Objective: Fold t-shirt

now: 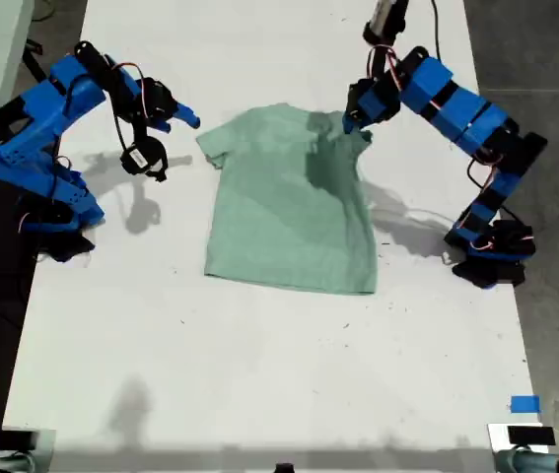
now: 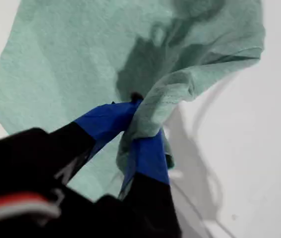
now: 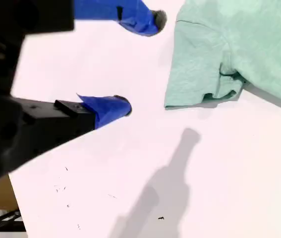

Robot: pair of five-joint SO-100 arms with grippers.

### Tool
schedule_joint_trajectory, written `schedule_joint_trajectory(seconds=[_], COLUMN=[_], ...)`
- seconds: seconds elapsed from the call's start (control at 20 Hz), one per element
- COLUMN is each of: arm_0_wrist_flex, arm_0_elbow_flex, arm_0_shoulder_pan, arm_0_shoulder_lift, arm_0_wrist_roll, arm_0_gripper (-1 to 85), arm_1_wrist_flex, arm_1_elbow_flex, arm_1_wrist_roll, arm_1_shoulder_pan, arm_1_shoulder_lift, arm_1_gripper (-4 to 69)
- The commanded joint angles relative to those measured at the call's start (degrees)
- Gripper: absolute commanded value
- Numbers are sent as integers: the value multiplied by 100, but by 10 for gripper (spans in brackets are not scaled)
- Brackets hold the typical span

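The t-shirt (image 1: 294, 202) lies on the white table (image 1: 259, 374), between both arms. My first gripper (image 2: 139, 124) pinches its bunched sleeve at the exterior view's right. My second gripper (image 3: 138, 62) hangs with jaws apart, empty, near the other sleeve (image 3: 199, 69).

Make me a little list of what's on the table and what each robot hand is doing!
garment: t-shirt, mint green, lying on the table
first end effector: shut on the sleeve at the exterior view's right, bunching the cloth
second end effector: open, holding nothing, beside the other sleeve, not touching it
fold: not yet made, body lies flat
other: blue tape near the exterior view's lower right corner
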Motion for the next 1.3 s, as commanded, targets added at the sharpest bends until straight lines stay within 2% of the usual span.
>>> schedule_joint_trajectory(seconds=[0.0, 0.25, 0.3, 0.35, 0.4, 0.55, 0.75, 1.0, 1.25], arm_0_wrist_flex=[-70, -132, -149, -158, -158, -193, -281, -633, -694], arm_0_elbow_flex=[-132, -141, -141, -149, -158, -158, -211, -519, -1951], arm_0_shoulder_pan=[149, 185, 193, 202, 220, 246, 290, 299, 9], arm_0_shoulder_lift=[44, 35, 18, 18, 18, -18, -132, -896, -3050], arm_0_wrist_roll=[9, -26, -35, -44, -62, -70, -123, -185, -176], arm_0_gripper=[265, 265, 265, 265, 265, 266, 267, 270, 269], arm_1_wrist_flex=[-413, -782, -756, -545, -281, 334, 1424, 1213, 905], arm_1_elbow_flex=[-712, -1793, -2127, -2566, -2874, -2988, -2558, 141, 2039], arm_1_wrist_roll=[325, 835, 844, 765, 642, 439, 264, 422, 861], arm_1_shoulder_pan=[-404, -791, -853, -896, -914, -809, -352, -316, -580], arm_1_shoulder_lift=[-396, -1986, -2215, -2417, -2470, -1652, -229, 1846, 3647], arm_1_gripper=[-11, 1, 95, 338, 358, 284, 269, 232, 213])
